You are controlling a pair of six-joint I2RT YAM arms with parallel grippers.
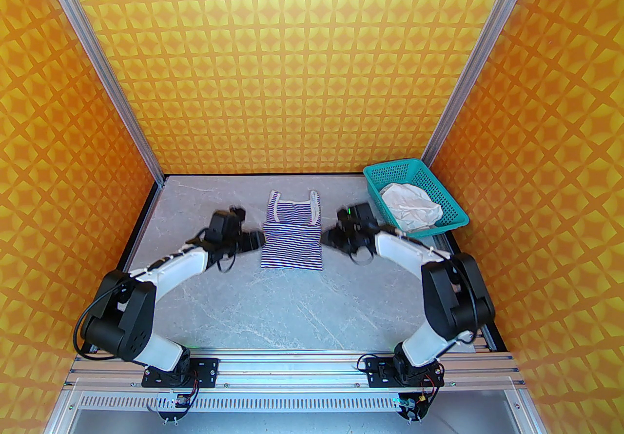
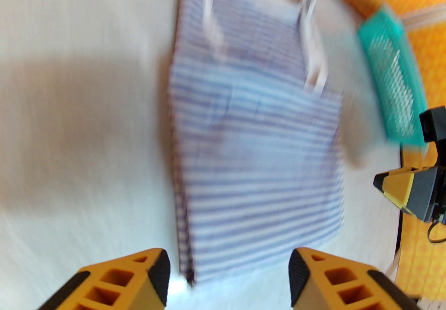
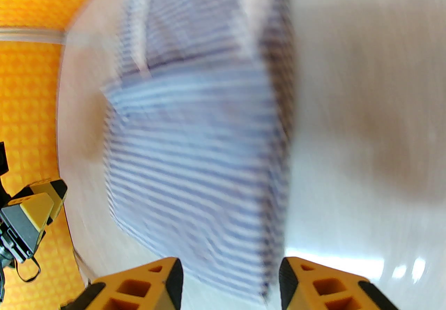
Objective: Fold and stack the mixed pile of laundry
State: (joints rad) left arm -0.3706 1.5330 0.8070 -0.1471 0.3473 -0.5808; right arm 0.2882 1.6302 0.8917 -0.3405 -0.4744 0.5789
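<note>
Striped garment [image 1: 292,239] flat, white cloth [image 1: 412,207] in basket [image 1: 376,190]

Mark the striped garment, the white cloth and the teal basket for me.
striped garment [image 1: 292,244]: top external view, middle of its striped body.
white cloth [image 1: 412,207]: top external view, centre of the crumpled heap.
teal basket [image 1: 392,167]: top external view, its far rim.

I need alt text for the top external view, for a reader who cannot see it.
A striped tank top lies on a grey table, with the left claw and right claw close beside its edges. A teal basket at the far right holds crumpled white cloth.
</note>
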